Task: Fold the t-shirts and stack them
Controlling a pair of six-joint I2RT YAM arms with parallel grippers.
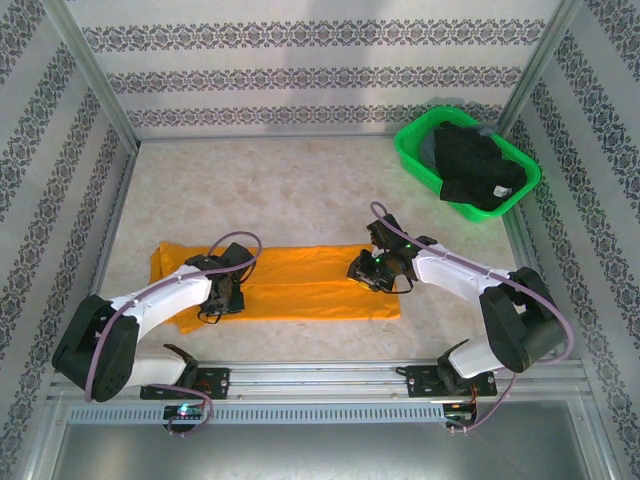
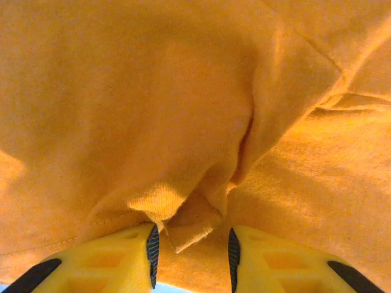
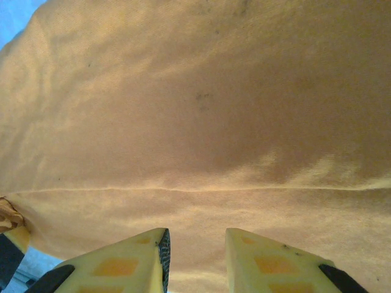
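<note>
Left hand [image 2: 190,247] astride orange t-shirt [image 2: 183,122] fold

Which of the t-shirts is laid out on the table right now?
The orange t-shirt: it alone lies spread flat on the table, near the front edge. The black t-shirts are bunched in the green basket at the far right corner.
</note>
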